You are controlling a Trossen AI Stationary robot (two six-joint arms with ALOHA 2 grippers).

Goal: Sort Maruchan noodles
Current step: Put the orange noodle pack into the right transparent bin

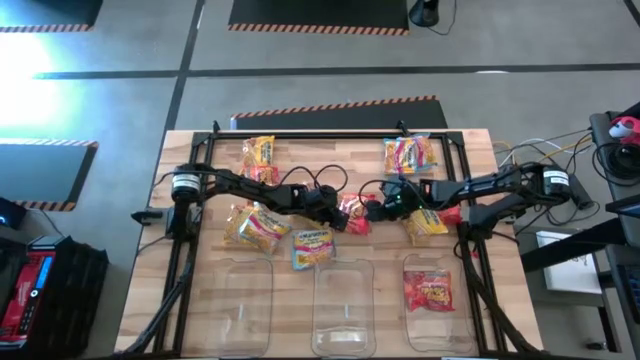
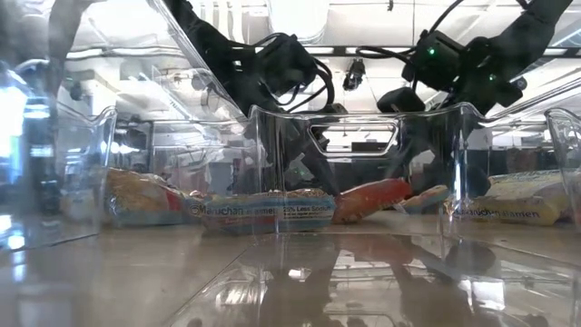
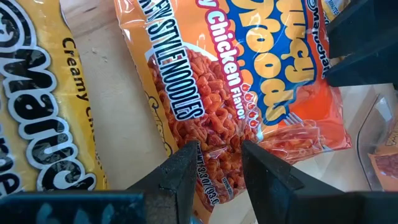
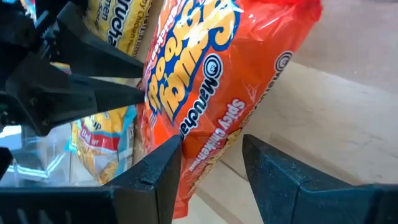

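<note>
Packet pinched in left claw.

We reach both arms inward until our left hand and right hand nearly meet, each with fingers parted narrowly.

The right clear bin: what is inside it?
The right clear bin holds one red noodle packet, lying flat. Whether another packet lies under it cannot be seen.

We see three bins along the desk front; one packet lies in the right bin; others lie scattered behind.
</note>
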